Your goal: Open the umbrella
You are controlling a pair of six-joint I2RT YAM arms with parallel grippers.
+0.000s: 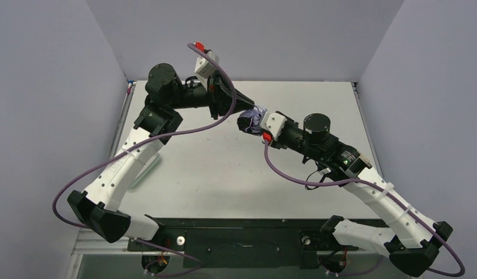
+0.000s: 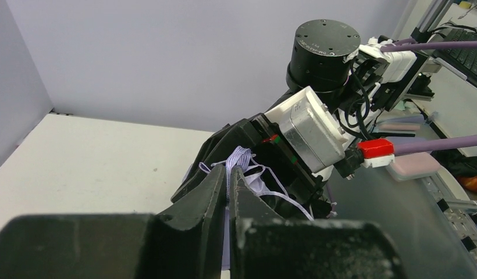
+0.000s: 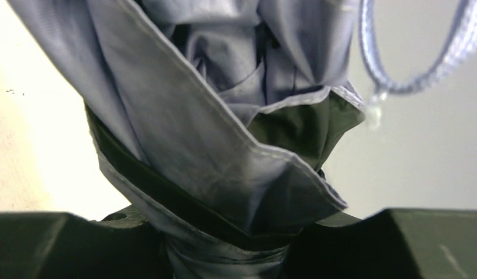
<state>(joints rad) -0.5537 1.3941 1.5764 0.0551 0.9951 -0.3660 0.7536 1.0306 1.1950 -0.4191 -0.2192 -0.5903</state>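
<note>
The umbrella (image 1: 255, 120) is folded, a bunched pale lavender canopy with black lining, held in the air between my two grippers above the middle of the table. My right gripper (image 1: 252, 123) is shut on the bundled canopy (image 3: 224, 174), which fills the right wrist view. A lavender loop (image 3: 410, 70) hangs at that view's upper right. My left gripper (image 1: 255, 108) is shut on a thin lavender strap of the umbrella (image 2: 239, 160), pinched between its fingertips (image 2: 217, 186). The shaft and handle are hidden.
The white table (image 1: 224, 168) lies under both arms, with grey walls at the left, back and right. The right arm's wrist and camera housing (image 2: 314, 128) sit close in front of my left gripper. Purple cables loop from both arms.
</note>
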